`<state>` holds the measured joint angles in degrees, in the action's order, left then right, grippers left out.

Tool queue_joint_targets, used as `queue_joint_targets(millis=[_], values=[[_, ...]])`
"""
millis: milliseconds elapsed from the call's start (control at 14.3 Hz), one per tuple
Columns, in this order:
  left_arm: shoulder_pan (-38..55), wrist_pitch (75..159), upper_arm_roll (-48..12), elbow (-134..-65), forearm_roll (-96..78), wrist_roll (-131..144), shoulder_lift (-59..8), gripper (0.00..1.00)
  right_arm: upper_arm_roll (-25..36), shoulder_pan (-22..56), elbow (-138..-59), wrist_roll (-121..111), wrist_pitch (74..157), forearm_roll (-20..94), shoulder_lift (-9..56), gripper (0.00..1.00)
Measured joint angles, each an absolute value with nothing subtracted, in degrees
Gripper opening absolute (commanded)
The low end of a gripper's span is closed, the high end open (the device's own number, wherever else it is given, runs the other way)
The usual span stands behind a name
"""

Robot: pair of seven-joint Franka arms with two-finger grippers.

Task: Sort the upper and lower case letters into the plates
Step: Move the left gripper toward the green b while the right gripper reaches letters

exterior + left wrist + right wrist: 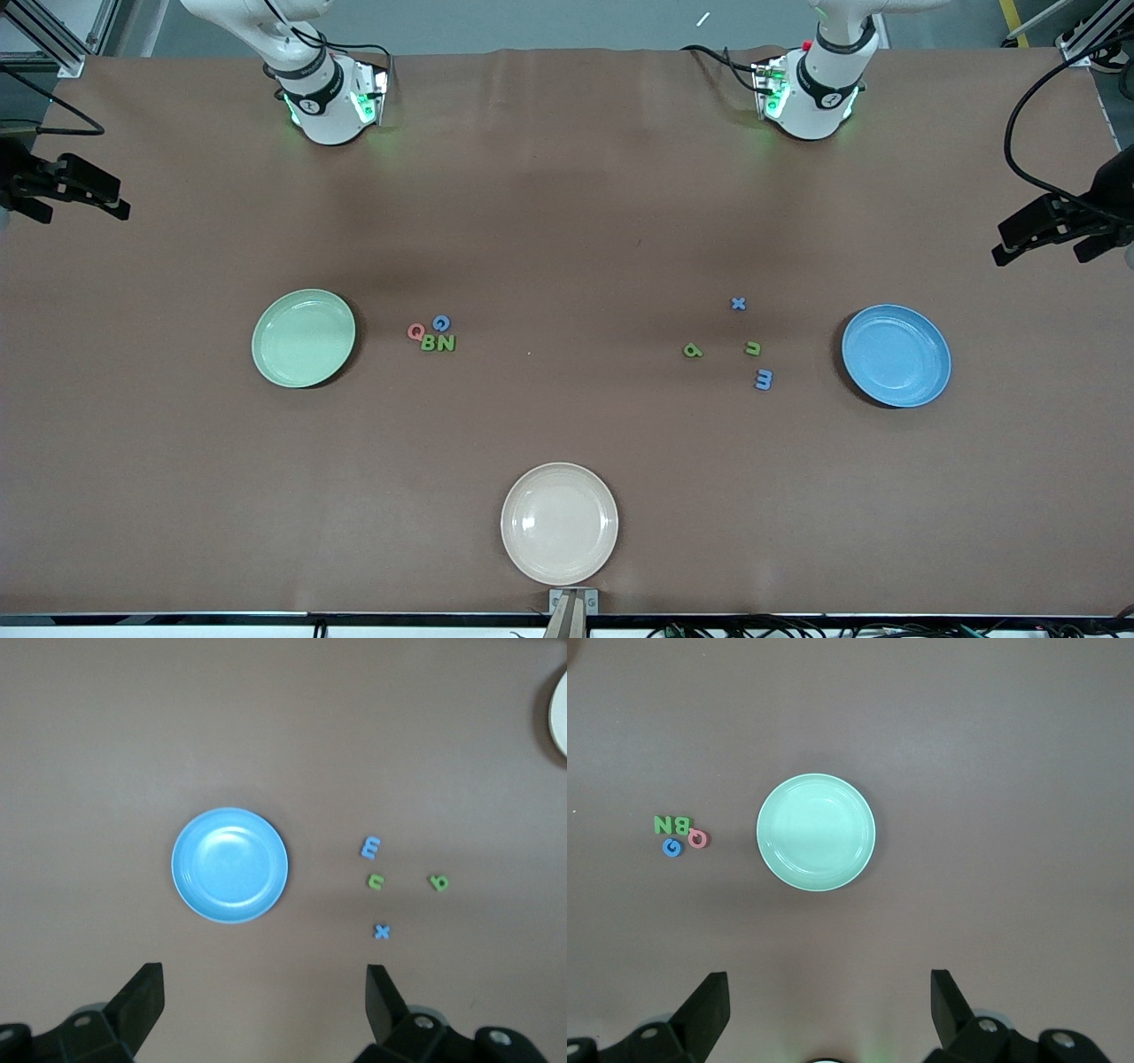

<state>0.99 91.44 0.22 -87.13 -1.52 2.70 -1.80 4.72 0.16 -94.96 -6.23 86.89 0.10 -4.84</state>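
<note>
The pale green plate [303,338] [816,832] lies empty toward the right arm's end. Beside it cluster red Q [415,331], blue G [441,323], green B [430,343] and green N [446,343]. The blue plate [896,355] [229,865] lies empty toward the left arm's end. Near it are blue x [738,303], blue m [763,380] and two green small letters [693,351] [753,348]. My left gripper [264,983] is open and empty, high above the table near the blue plate. My right gripper [829,988] is open and empty, high near the green plate.
A cream-white plate [559,523] lies empty near the table's front edge, midway between the arms. My black grippers hang over both ends of the table. The brown table [567,221] spreads between the arm bases and the letters.
</note>
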Motion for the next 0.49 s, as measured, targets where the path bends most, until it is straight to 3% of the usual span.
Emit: queue_joint_targets(millis=[490], values=[[2.19, 90.30, -8.26, -88.72, -5.46, 14.86, -6.65, 1.00, 4.62, 0.18, -94.84, -6.23, 86.86, 0.10, -4.89, 1.00]])
